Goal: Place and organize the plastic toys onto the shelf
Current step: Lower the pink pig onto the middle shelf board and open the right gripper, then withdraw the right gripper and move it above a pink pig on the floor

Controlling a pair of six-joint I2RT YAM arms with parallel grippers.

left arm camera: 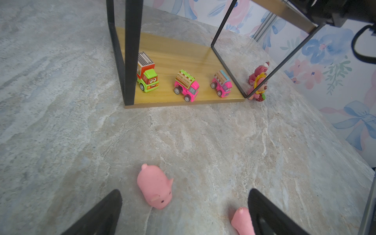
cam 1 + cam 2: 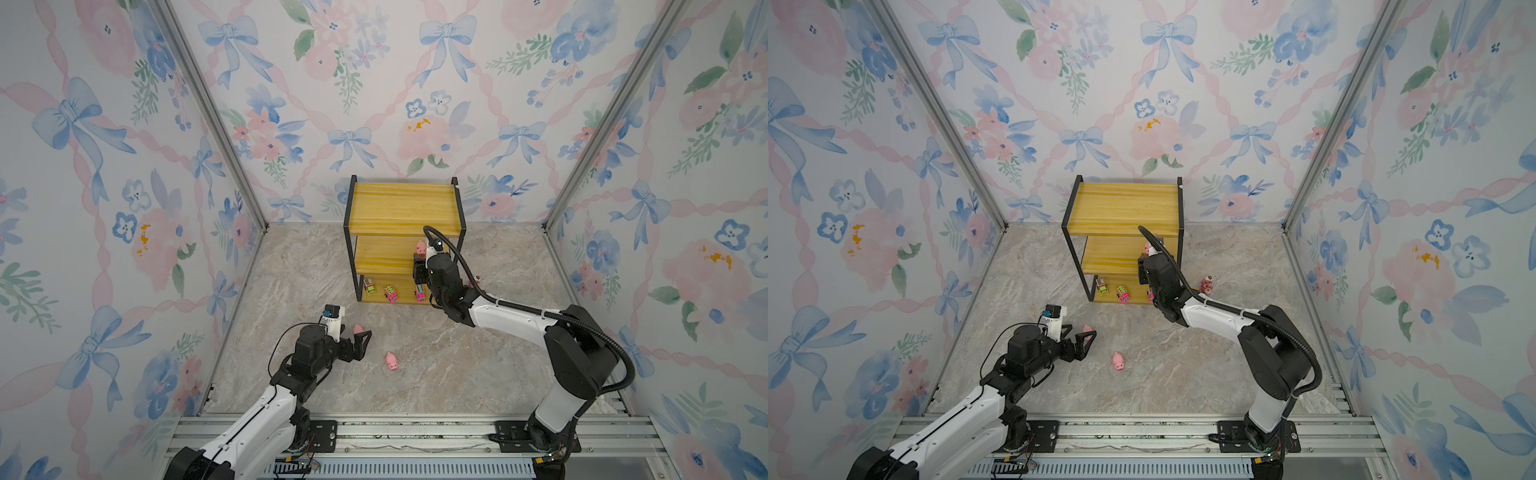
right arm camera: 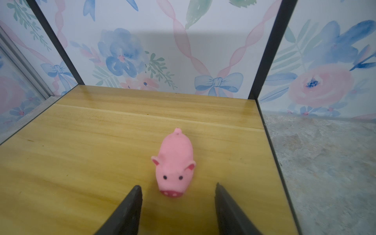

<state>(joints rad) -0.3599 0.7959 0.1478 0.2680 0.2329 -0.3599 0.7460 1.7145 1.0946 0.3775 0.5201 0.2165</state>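
The shelf [image 2: 401, 208] [image 2: 1125, 205] stands at the back of the floor. A pink pig [image 3: 175, 164] [image 2: 420, 248] stands free on its middle board [image 3: 101, 142], snout toward my right gripper [image 3: 178, 185], which is open just short of it. Three toy vehicles [image 1: 147, 76] [image 1: 186, 85] [image 1: 221, 83] line the bottom board. My left gripper [image 1: 184, 190] [image 2: 361, 343] hangs open above the floor. One pig [image 1: 156, 187] lies ahead between its fingers. Another pig [image 1: 242, 221] [image 2: 391, 361] lies clear of them to the right. Two pink bears [image 1: 257, 81] [image 2: 1207, 284] stand on the floor by the shelf's front corner.
The top board [image 2: 1125, 195] carries nothing. Flowered walls close in the marble floor [image 2: 478, 365] on three sides, and a metal rail [image 2: 415, 432] with both arm bases runs along the front edge.
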